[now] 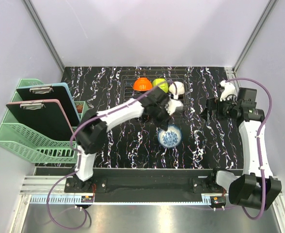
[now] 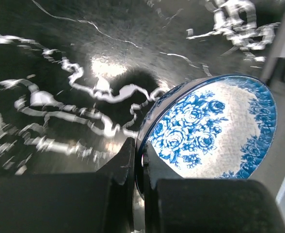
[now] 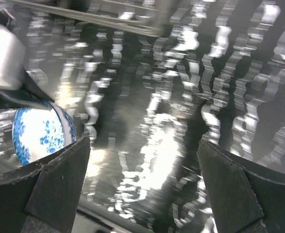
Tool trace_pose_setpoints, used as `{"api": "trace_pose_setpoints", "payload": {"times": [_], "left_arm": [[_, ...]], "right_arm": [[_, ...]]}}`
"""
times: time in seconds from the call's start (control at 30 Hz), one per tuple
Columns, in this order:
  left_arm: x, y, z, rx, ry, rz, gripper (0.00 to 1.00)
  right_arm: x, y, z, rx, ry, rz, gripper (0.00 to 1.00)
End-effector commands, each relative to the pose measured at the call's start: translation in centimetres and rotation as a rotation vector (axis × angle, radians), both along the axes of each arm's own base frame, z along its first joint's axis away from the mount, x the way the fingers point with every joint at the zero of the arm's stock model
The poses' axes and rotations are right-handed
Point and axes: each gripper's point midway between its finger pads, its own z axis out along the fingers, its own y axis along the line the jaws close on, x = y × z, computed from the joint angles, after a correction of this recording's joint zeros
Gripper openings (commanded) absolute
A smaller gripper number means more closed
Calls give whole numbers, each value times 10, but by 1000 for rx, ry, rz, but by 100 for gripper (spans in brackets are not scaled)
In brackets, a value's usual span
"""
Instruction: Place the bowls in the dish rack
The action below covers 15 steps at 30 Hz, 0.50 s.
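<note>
My left gripper [image 1: 165, 127] is shut on the rim of the blue-and-white patterned bowl [image 1: 170, 136], which hangs tilted over the marbled table in front of the dish rack [image 1: 128, 86]. In the left wrist view my gripper [image 2: 141, 158] pinches the bowl [image 2: 215, 126] at its edge. An orange bowl [image 1: 142, 84], a lime-green bowl [image 1: 160, 84] and a white bowl [image 1: 177, 89] stand in the rack. My right gripper [image 1: 211, 107] is open and empty at the right; in its wrist view the gripper [image 3: 142, 160] faces the table with the blue-and-white bowl [image 3: 38, 133] at the left.
A mint-green plastic basket [image 1: 21, 136] with clipboards [image 1: 43, 114] stands at the left edge. The black marbled table [image 1: 133, 150] ends in a dark front rail. White walls enclose the back and sides.
</note>
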Motion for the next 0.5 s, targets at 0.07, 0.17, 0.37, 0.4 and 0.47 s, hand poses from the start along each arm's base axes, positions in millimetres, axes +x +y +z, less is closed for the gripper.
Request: {"api": "trace_pose_setpoints", "payload": {"times": [0.07, 0.17, 0.37, 0.4, 0.47], "left_arm": [[20, 24, 115, -300, -155, -50, 0], [24, 30, 134, -373, -194, -82, 0], [42, 30, 156, -462, -315, -73, 0], [44, 29, 157, -462, -315, -69, 0], [48, 26, 157, -462, -319, -60, 0]], "right_arm": [[0, 57, 28, 355, 10, 205, 100], [0, 71, 40, 466, 32, 270, 99], [8, 91, 72, 725, 117, 395, 98], [7, 94, 80, 759, 120, 428, 97], [11, 101, 77, 777, 153, 446, 97]]}}
